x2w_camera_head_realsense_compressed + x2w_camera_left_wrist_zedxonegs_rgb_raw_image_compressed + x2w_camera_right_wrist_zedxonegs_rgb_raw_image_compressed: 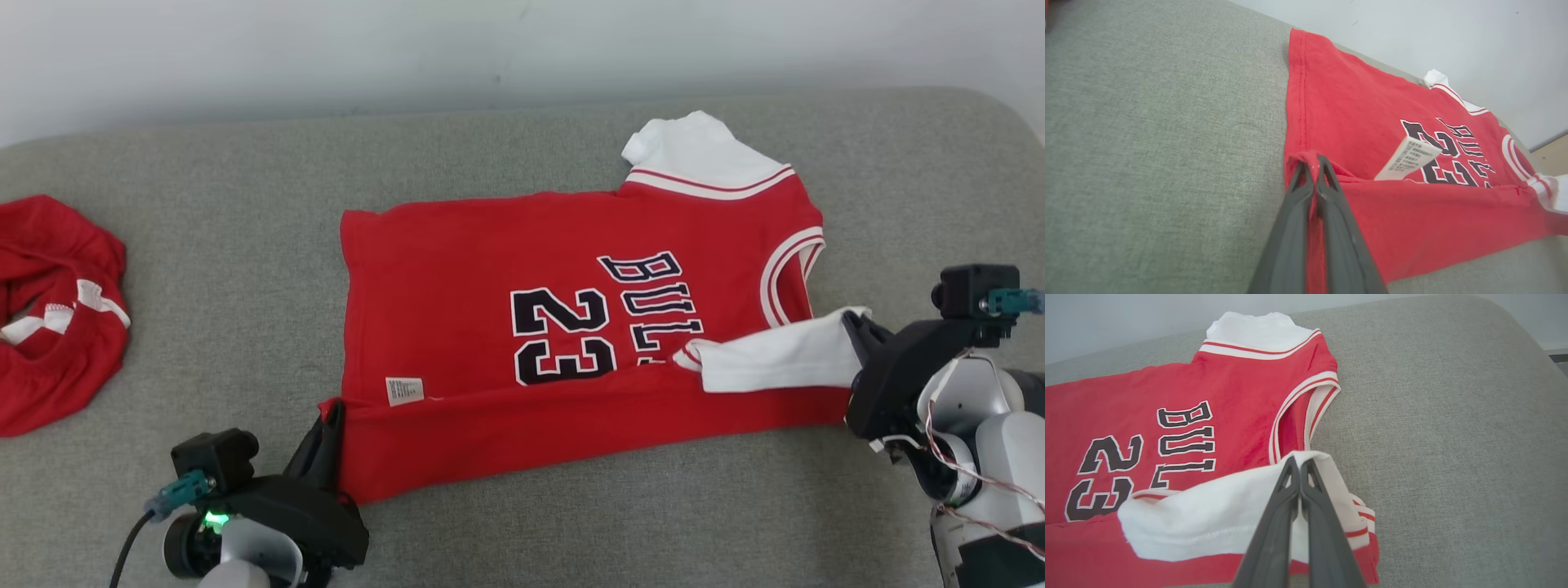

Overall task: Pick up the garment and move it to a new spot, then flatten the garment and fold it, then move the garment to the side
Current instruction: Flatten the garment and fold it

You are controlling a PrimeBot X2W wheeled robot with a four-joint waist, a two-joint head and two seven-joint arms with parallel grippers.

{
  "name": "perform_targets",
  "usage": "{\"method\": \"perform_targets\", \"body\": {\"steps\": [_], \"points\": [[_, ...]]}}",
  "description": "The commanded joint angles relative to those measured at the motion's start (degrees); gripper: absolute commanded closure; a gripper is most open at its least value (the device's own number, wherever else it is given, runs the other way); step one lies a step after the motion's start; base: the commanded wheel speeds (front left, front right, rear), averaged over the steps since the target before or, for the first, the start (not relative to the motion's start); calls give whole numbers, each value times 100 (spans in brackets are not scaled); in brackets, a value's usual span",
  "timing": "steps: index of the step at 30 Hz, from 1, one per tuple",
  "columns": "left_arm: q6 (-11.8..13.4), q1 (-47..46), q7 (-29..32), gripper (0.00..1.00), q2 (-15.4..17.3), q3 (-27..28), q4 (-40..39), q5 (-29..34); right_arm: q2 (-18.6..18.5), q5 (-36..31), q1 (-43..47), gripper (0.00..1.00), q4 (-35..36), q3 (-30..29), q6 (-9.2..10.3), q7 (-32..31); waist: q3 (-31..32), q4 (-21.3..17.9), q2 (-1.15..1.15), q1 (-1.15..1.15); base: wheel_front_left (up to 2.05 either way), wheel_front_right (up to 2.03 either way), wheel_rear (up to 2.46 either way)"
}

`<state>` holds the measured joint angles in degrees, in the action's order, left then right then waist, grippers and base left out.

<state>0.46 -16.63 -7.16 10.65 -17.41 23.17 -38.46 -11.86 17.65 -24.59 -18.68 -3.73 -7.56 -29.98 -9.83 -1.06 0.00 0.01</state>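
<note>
Closest in, at the lower left of the head view, the left pincer (334, 411) is clenched on the jersey's (490, 269) near hem corner. In the left wrist view a pinch of red cloth shows between its two dark fingers (1331, 212). At the lower right, the right pincer (854, 320) is clamped on the end of a white sleeve (775, 359), which lies across the red cloth and points toward the lettering.

Between the two pincers, the jersey's near edge is folded over onto its body as a long red band (571, 433). A small white tag (404, 390) rests just above that band, near the left pincer.

Beyond it the jersey lies flat in the middle of the grey surface (204, 286), hem to the left and neck to the right, with "23" and part of "BULLS" showing. Its other white sleeve (694, 151) sticks out at the far right corner.

Well apart to the left sits a crumpled red garment (49, 310). Behind everything stands a pale wall (326, 49).
</note>
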Motion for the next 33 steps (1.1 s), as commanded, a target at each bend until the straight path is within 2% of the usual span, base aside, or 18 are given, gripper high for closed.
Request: {"method": "perform_targets", "body": {"steps": [1, 14, 15, 16, 17, 18, 28, 33], "points": [[-22, -144, -57, 100, 19, -4, 78, 60, -41, 58, -153, 100, -82, 43, 13, 95, -148, 21, 0, -1, 0, 0, 0], [-142, -579, -306, 100, -65, -70, 620, 114, -166, 181, -817, 100, -734, 360, 13, 492, -375, 88, 0, -1, 0, 0, 0], [-138, -603, -333, 92, -68, -62, 649, 118, -162, 204, -847, 100, -768, 380, 13, 526, -379, 95, 0, -1, 0, 0, 0], [-124, -624, -375, 40, -73, -51, 681, 126, -165, 224, -874, 90, -798, 401, 13, 585, -382, 103, 0, -1, 0, 0, 0], [-101, -642, -412, 0, -73, -44, 709, 145, -168, 221, -907, 33, -825, 409, 13, 670, -380, 108, 0, -1, 0, 0, 0], [-98, -658, -439, 0, -77, -45, 737, 149, -175, 215, -941, 0, -856, 401, 13, 771, -377, 110, 0, -1, 0, 0, 0], [-123, -410, -754, 0, -5, -28, 675, 381, -236, 353, -847, 0, -971, 421, 12, 1282, -89, 90, 0, -1, 0, 0, 0], [-35, 54, -790, 0, 4, -144, 434, 642, -427, 387, -405, 0, -886, 255, 12, 934, 63, 97, 0, -1, 0, 0, 0]]}}
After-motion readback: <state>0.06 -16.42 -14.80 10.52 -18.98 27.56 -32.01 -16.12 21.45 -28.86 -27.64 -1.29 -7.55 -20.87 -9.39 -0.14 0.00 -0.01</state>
